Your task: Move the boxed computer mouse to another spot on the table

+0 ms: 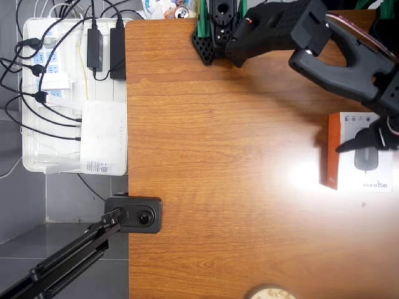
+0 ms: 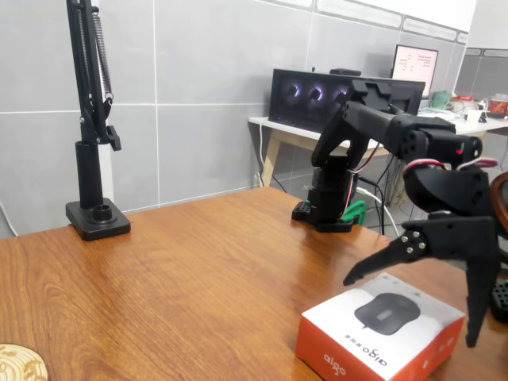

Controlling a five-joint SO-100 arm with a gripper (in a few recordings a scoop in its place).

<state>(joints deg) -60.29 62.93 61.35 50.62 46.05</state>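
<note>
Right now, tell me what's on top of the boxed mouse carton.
Nothing rests on the boxed computer mouse. The open claw hangs over it, one finger above the lid, one past its far edge. The carton hides the table underneath.

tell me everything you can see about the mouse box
The mouse box is a flat rectangular carton, seemingly cardboard, with a white top printed with a dark grey mouse, small dark lettering at one end and orange-red sides. It lies flat and closed on the wooden table, near its right edge in the overhead view. The gripper hangs open just above it; contact is unclear.
</note>
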